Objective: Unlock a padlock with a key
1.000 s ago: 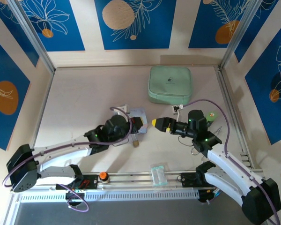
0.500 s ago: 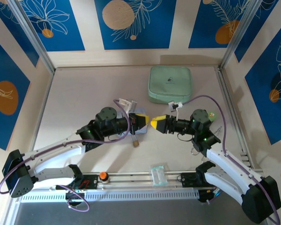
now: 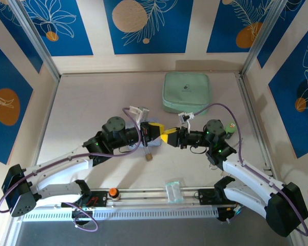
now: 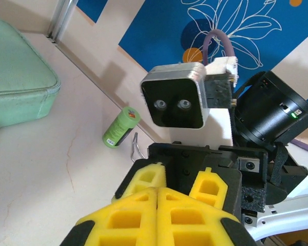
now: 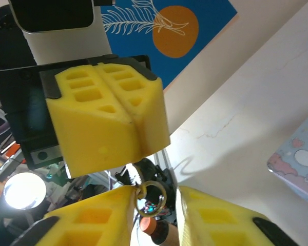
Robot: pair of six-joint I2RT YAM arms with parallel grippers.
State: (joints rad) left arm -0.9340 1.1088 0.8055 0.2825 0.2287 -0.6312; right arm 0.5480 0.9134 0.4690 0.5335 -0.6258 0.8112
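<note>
Well, the left gripper [image 5: 109, 118] is fully closed in the upper left of the right wrist view, with a small metal ring [image 5: 150, 198] just under it. The right gripper [image 5: 155, 195] has its jaws slightly apart around that ring, at lower centre. The padlock [image 3: 149, 156] lies on the table [image 3: 92, 107] just below both grippers, mid-frame from above.

Left gripper [image 3: 158, 128] and right gripper [image 3: 168, 136] stood tip to tip over the table [image 3: 87, 107].
Pouch [image 3: 186, 91] lay behind them; padlock [image 3: 149, 156] just before the left gripper; cylinder [image 3: 231, 128] off right.
</note>
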